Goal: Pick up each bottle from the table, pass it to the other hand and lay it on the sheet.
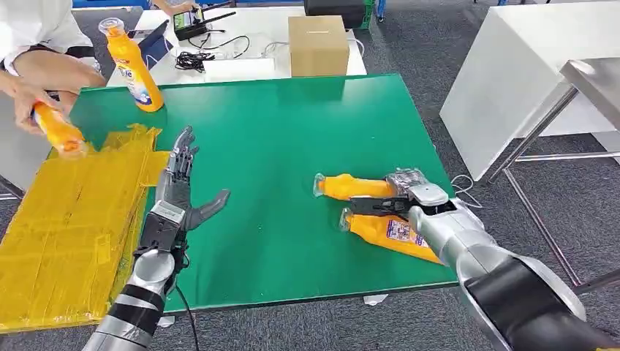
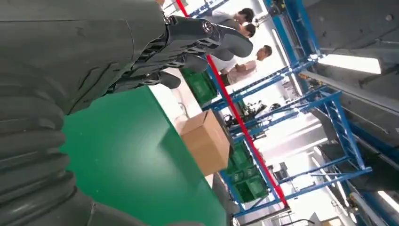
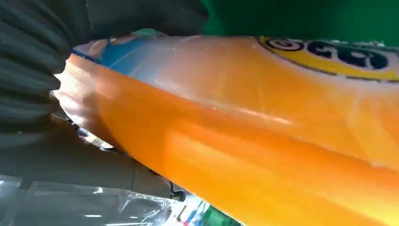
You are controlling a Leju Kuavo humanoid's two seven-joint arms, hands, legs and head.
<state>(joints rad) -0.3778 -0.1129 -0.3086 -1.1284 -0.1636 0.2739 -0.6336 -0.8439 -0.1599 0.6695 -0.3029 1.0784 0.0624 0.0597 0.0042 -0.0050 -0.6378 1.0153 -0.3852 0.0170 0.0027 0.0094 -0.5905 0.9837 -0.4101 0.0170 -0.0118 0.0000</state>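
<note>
Green table, right fingers touching bottle

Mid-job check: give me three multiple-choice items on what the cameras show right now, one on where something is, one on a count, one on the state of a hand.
1. Where does the upright orange bottle stand?
A. near the green table's far left corner
B. on the yellow sheet
C. on the cardboard box

2. How many orange bottles lie on the green table by the right hand?
A. none
B. two
C. four

3. What is the left hand doing?
A. gripping a bottle
B. pressing on the box
C. empty, fingers spread above the table beside the yellow sheet

Answers:
1 A, it stands on the green surface near the far left corner, beyond the sheet.
2 B, one bottle lies beyond the hand's fingers, another nearer the robot.
3 C, the head view shows its fingers apart with nothing in them.
</note>
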